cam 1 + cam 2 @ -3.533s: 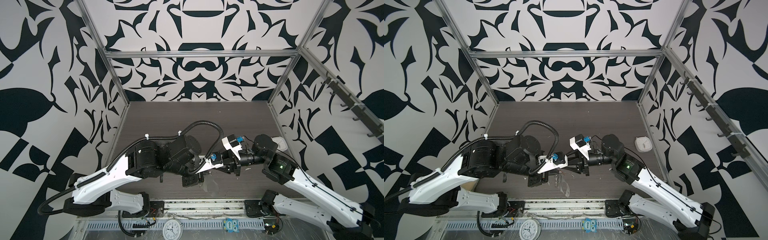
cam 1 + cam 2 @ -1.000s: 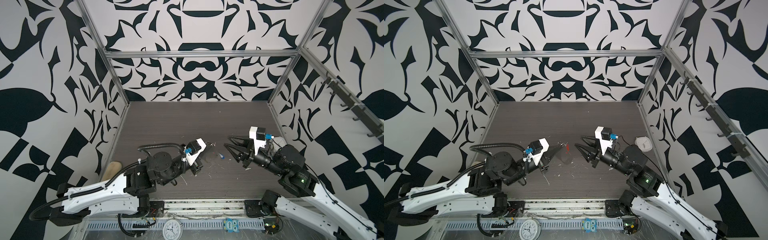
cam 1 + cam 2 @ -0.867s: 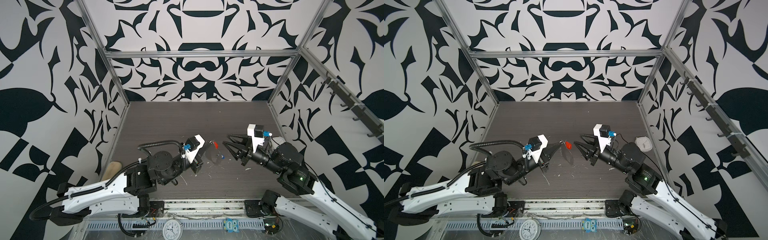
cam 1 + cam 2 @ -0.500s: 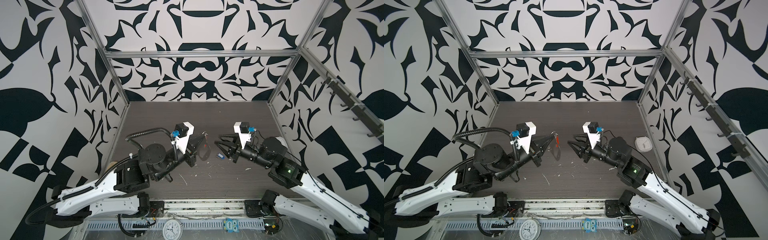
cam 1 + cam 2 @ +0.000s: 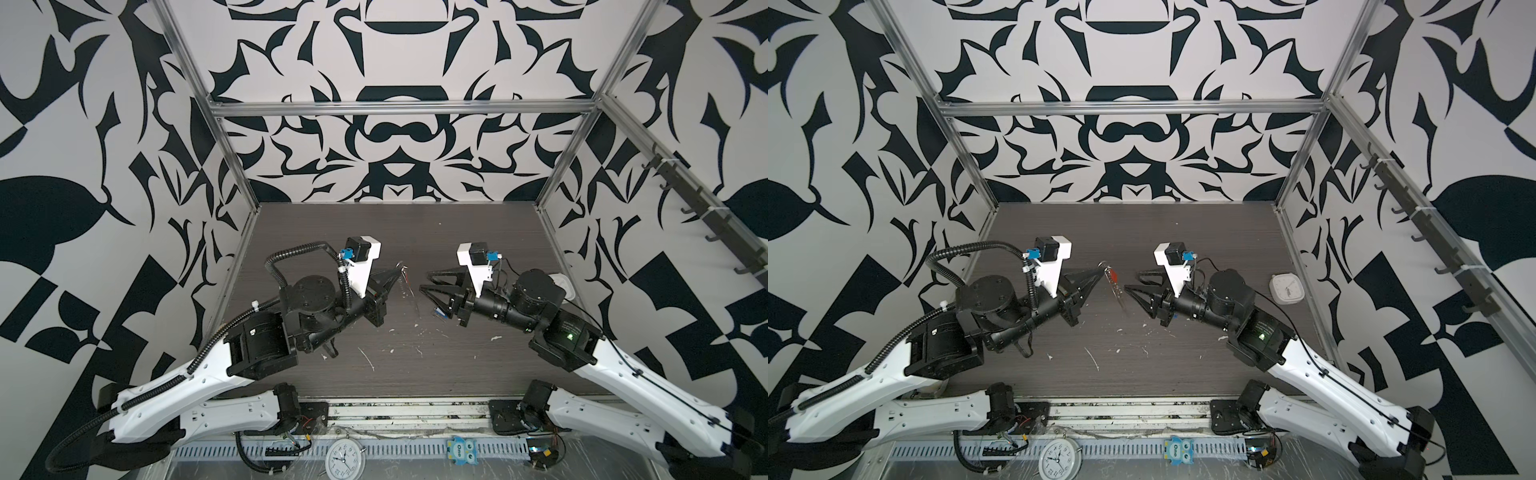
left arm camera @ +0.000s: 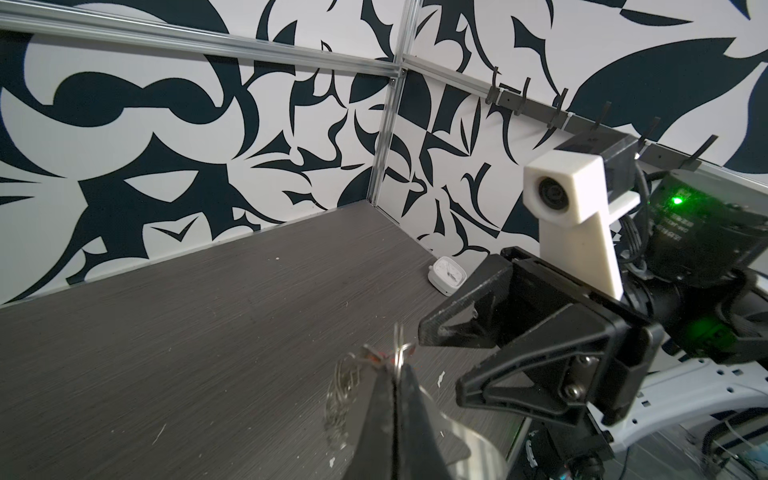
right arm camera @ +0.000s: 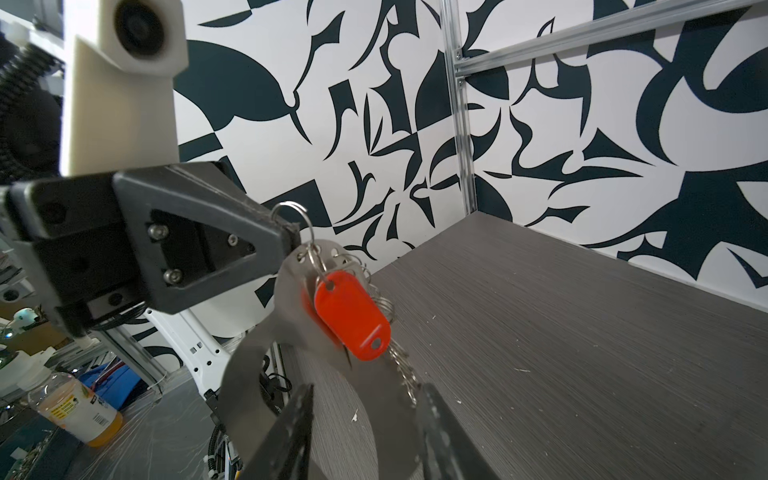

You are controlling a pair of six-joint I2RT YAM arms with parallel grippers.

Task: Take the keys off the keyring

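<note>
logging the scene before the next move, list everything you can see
keyring: 1, silvery, held in the air
red key tag: 1, red, hanging on the keyring
blue key tag: 1, blue, on the table below the right gripper
square clock: 1, white, by the right wall
round clock: 1, white, front rail
bottle: 1, orange liquid, off the table
table: 1, dark grey
left gripper: 1, black, shut on the keyring
right gripper: 1, black, open, empty
</note>
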